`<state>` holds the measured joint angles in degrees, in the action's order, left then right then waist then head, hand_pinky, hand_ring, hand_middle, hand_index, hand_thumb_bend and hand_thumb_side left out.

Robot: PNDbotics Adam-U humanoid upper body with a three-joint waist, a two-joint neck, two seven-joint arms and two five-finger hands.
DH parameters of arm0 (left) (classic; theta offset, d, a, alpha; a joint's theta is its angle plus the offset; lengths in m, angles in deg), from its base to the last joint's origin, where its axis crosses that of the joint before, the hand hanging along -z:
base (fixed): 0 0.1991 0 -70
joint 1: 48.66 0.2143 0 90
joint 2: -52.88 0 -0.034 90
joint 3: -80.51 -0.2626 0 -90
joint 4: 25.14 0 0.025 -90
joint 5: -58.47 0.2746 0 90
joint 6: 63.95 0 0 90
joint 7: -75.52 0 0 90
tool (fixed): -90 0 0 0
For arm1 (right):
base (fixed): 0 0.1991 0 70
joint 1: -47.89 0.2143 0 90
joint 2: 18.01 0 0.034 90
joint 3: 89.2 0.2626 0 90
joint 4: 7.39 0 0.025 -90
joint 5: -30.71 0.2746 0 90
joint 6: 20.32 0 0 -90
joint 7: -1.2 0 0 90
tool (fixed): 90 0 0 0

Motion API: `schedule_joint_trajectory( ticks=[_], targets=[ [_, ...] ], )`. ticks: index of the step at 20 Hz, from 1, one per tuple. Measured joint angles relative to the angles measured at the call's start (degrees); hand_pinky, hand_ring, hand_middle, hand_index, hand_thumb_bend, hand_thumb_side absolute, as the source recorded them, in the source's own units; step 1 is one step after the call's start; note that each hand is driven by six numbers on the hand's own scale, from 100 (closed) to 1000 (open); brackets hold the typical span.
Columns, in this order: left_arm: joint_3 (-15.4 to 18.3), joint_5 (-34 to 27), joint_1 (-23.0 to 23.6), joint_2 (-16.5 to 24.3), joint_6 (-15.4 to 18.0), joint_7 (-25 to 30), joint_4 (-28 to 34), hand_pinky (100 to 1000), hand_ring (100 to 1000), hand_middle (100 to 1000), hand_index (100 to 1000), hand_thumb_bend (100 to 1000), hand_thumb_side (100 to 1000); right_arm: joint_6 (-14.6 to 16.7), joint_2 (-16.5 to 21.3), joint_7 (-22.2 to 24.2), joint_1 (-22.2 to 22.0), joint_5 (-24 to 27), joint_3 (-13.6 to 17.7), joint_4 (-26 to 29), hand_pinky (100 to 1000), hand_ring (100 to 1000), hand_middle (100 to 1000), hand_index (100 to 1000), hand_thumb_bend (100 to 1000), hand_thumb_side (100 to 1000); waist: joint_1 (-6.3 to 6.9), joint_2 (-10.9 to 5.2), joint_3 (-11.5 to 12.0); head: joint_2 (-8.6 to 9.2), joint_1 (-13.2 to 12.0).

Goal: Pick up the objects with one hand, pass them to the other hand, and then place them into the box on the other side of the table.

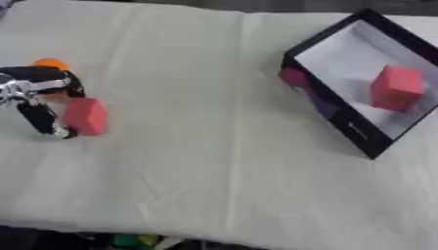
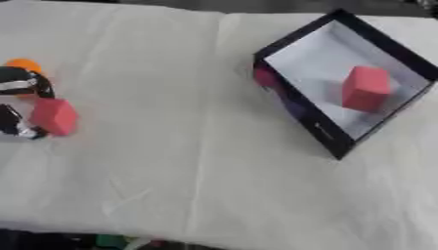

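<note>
A pink block (image 1: 86, 116) rests on the white cloth at the far left. My left hand (image 1: 32, 88) comes in from the left edge and is curled round it. Its fingers (image 1: 72, 84) lie over the block's far side, and the thumb (image 1: 44, 120) reaches down along its left side to the near corner. Just behind the hand peeks an orange object (image 1: 50, 63), mostly hidden. At the right stands the black box (image 1: 340, 115) with a white inside, turned askew, and a second pink block (image 1: 396, 88) lies in it. My right hand shows in neither view.
The white cloth (image 1: 214, 146) covers the whole table, with folds running front to back. A pink and purple print shows on the box's left outer wall (image 1: 297, 78). Small green things (image 1: 133, 239) lie below the table's front edge.
</note>
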<state>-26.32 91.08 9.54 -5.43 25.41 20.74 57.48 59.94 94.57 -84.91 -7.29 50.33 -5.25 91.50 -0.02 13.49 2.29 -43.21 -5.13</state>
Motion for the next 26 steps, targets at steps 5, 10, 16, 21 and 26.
schedule_joint_trajectory(
  ticks=[5, 10, 16, 21, 26],
  targets=[
    [2.1, -2.1, -0.9, 0.2, -2.7, -2.0, 4.8, 812, 749, 646, 589, 377, 100, 0.1, 0.0, 0.1, 0.4, 0.4, 0.0, 0.0, 942, 938, 1000, 1000, 100, 487, 0.0, -0.05, 0.2, 0.0, 0.5],
    [2.9, -4.2, -1.8, 0.1, -6.1, -5.1, 9.8, 803, 727, 634, 583, 363, 100, 0.1, 0.0, 0.2, 1.0, 0.6, 0.0, 1.1, 941, 938, 1000, 1000, 100, 470, 0.0, -0.17, 0.2, 0.04, 0.9],
    [3.0, -4.6, -4.7, -5.4, -10.5, -10.0, 11.2, 792, 702, 619, 560, 319, 100, 1.3, 0.0, 2.2, 3.3, -1.6, -1.7, 5.3, 941, 944, 1000, 1000, 100, 447, -0.02, -0.59, 0.2, 0.04, 1.6],
    [2.2, -2.6, -7.0, -11.7, -11.0, -14.2, 10.3, 792, 699, 619, 558, 311, 100, 1.8, -0.9, 6.1, 6.1, -5.8, -4.2, 8.1, 941, 952, 1000, 1000, 100, 423, -0.02, -0.65, 0.2, 0.07, 2.2],
    [1.2, -0.8, -7.8, -16.4, -9.9, -17.0, 9.4, 790, 695, 618, 556, 302, 100, 2.0, -2.9, 9.6, 8.1, -11.0, -6.6, 8.5, 942, 955, 1000, 1000, 100, 408, -0.03, -0.69, 0.2, 0.07, 2.7]
  ],
)
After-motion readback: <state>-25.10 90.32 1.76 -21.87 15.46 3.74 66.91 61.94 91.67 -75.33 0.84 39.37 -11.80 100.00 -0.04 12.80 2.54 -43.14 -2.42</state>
